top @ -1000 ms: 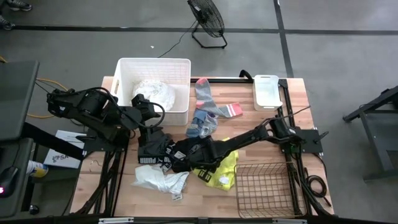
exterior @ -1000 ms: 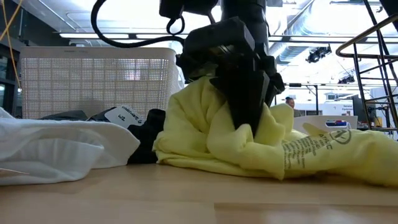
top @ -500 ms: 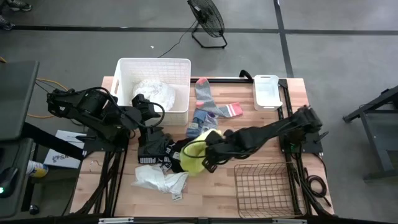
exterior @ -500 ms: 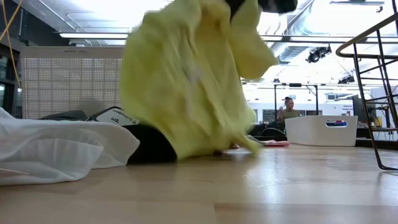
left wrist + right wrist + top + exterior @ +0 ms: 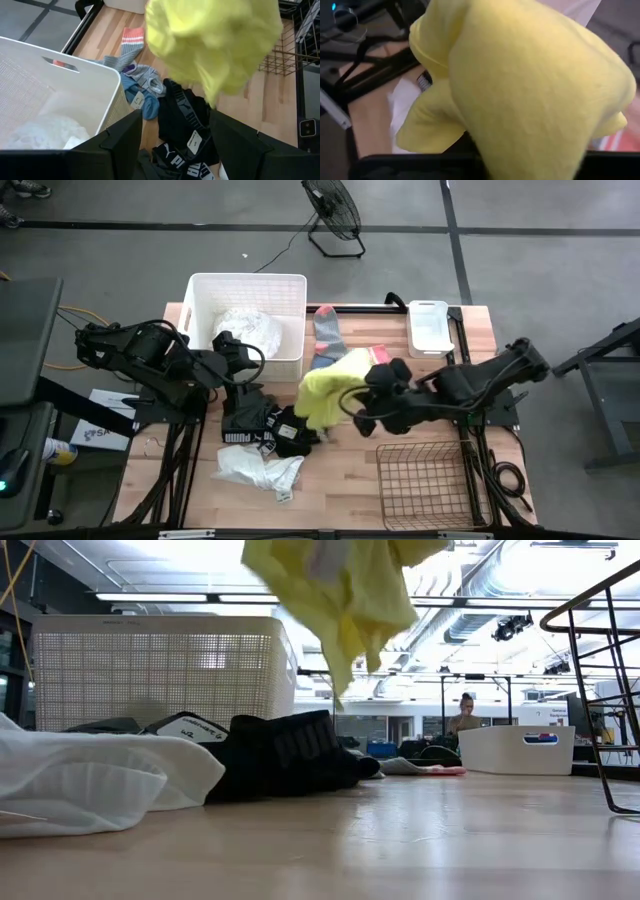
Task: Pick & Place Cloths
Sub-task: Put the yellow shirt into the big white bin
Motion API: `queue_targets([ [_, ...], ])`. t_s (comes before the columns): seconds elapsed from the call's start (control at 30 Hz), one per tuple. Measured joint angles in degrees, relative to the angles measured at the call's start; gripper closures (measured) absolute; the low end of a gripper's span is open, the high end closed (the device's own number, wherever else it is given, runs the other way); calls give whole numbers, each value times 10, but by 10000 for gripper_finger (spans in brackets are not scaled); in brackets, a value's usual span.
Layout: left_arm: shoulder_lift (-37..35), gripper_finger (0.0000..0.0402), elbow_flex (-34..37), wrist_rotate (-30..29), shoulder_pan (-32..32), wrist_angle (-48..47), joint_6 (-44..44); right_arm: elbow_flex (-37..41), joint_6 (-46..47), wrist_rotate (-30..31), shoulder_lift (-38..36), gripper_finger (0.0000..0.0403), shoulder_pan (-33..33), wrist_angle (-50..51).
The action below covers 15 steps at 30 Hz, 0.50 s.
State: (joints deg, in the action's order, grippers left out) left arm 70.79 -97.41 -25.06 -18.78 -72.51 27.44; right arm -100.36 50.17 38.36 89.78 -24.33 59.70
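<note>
A neon yellow cloth [image 5: 325,392] hangs bunched above the table's middle, with my right gripper [image 5: 366,396] shut on it; it also shows in the low view [image 5: 340,590] and fills the right wrist view [image 5: 530,90]. Black cloths with white print [image 5: 255,425] lie under it on the table, and a white cloth [image 5: 255,470] lies spread by the near edge. Socks [image 5: 330,330] lie toward the far edge. My left gripper [image 5: 172,145] stands open and empty by the middle of the near side of the white tub [image 5: 200,290]. My right gripper holds the yellow cloth by a bunched part at the side nearest the table's right edge [image 5: 350,392]; the fingers show beside the cloth in the high view. The fingers come slanting down from the table's right. The cloth hangs slack below, its lowest tip [image 5: 335,695] clear of the table.
The tub holds a white cloth [image 5: 248,330]. A brown wire basket [image 5: 425,480] stands at the near right. A small white bin [image 5: 428,325] sits at the far right. Bare wood lies between the basket and the black cloths.
My right gripper has risen and drawn back toward the table's right and far edges, tipping from pointing down to a slant. The yellow cloth, which lay on the table by the black cloths, has been lifted clear and now hangs bunched.
</note>
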Motion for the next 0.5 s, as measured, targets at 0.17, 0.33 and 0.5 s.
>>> queue_targets([
  [0.17, 0, 177, 0, -10, 0, 12, -2, 0, -97, 50, -25, 368, -9, 0],
  [0.33, 0, 177, 0, -27, 0, 32, -2, -1, -205, 90, -39, 368, -8, 0],
  [0.5, 0, 177, 0, -55, 0, 58, -2, -1, -294, 139, -47, 368, -4, 0],
])
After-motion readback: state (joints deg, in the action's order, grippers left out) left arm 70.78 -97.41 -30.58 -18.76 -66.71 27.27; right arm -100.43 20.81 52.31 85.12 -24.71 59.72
